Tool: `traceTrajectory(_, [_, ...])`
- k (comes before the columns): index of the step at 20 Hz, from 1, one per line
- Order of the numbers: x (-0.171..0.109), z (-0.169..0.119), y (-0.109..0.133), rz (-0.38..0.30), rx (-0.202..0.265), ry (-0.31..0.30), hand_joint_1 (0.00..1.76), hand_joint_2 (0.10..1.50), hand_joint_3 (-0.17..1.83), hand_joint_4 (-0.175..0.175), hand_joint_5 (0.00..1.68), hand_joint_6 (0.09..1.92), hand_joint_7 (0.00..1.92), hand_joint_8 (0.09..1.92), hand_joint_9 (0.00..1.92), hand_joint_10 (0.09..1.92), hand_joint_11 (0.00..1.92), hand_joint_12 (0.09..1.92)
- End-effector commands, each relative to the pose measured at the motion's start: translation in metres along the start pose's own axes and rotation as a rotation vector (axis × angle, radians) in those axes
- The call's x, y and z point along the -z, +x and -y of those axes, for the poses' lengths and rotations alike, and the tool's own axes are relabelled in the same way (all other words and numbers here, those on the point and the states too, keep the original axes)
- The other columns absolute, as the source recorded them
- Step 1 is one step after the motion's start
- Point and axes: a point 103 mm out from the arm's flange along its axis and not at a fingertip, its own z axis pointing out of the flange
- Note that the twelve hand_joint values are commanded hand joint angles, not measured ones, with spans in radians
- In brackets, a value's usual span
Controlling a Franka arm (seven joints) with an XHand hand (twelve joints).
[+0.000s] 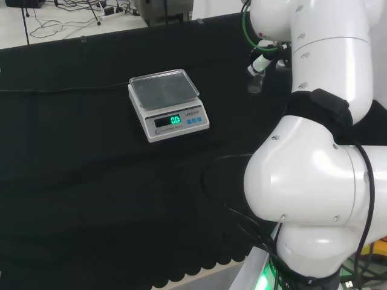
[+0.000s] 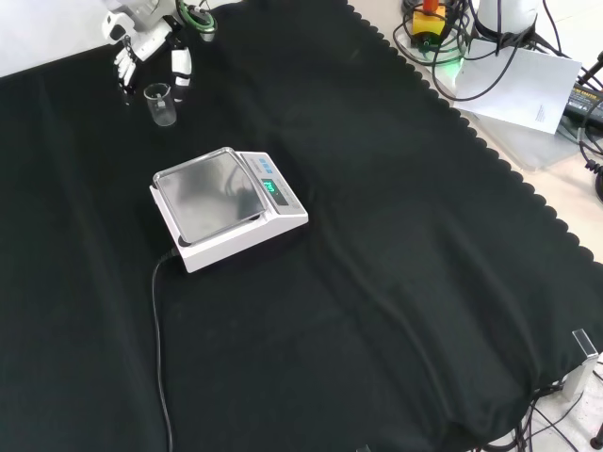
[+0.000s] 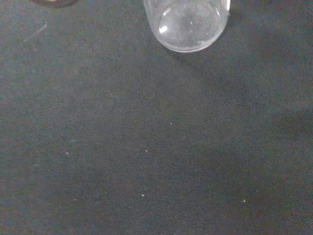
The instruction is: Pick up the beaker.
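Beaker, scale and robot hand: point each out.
beaker [image 2: 161, 105], front view, on its clear wall.
scale [image 2: 207, 187], front view, on its weighing pan.
robot hand [image 2: 179, 64], front view, on a finger.

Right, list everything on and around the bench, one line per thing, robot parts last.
beaker: one, clear glass, upright on the cloth beyond the scale in the front view, just below the hand
scale: one, white with a grey pan and a lit green display, mid-cloth; its black cord trails toward the front view's bottom
cloth: one, black, covers the bench
paper sheet: one, white, off the cloth at the front view's top right, among cables
hand: one, black and white, fingers straight, on either side of the beaker's top, nothing held
arm: one, white, right of the head view
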Motion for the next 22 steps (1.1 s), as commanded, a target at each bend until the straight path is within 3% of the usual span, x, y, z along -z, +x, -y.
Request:
traceTrajectory(1, [-0.009,-0.006,-0.004,0.023,-0.010,-0.007,0.75,0.76,0.32,-0.026,0.39,0.25,0.22,0.68,0.23,0.87,0.07,1.49])
traceTrajectory(4, [-0.010,-0.008,-0.004,0.031,-0.007,-0.041,0.86,0.74,0.35,-0.031,0.41,0.27,0.26,0.70,0.32,0.85,0.22,1.45])
traceTrajectory(6, [-0.008,-0.008,-0.004,0.038,0.000,-0.099,0.96,0.73,0.45,-0.045,0.54,0.41,0.36,0.71,0.48,0.80,0.40,1.39])
traceTrajectory(7, [-0.007,-0.008,-0.003,0.046,0.007,-0.135,1.02,0.73,0.53,-0.056,0.62,0.51,0.43,0.71,0.58,0.77,0.51,1.34])
traceTrajectory(8, [-0.006,-0.007,-0.003,0.049,0.014,-0.171,1.08,0.74,0.61,-0.089,0.71,0.60,0.53,0.73,0.72,0.74,0.68,1.26])
traceTrajectory(10, [-0.001,-0.006,-0.001,0.047,0.029,-0.237,1.12,0.93,0.40,-0.150,0.82,0.99,0.71,0.80,0.93,0.74,0.94,1.05])
traceTrajectory(12, [0.006,-0.005,0.001,0.054,0.033,-0.277,1.14,1.05,0.21,-0.170,0.87,1.12,0.84,0.85,1.04,0.79,1.07,0.89])
traceTrajectory(13, [0.010,-0.005,0.003,0.060,0.034,-0.286,1.22,1.09,0.13,-0.173,0.87,1.14,0.82,0.97,1.05,0.91,1.10,0.85])
traceTrajectory(15, [0.021,-0.004,0.007,0.066,0.042,-0.280,1.24,1.15,0.04,-0.175,0.85,1.19,0.85,1.15,1.05,0.95,1.11,0.83])
traceTrajectory(18, [0.044,0.001,0.014,0.091,0.053,-0.289,1.34,1.13,-0.01,-0.100,0.89,1.12,0.85,1.11,1.09,1.02,1.12,0.82])
traceTrajectory(22, [0.080,0.015,0.021,0.069,0.090,-0.288,1.37,1.12,-0.02,-0.085,0.92,1.08,0.87,1.07,1.11,1.02,1.12,0.82])
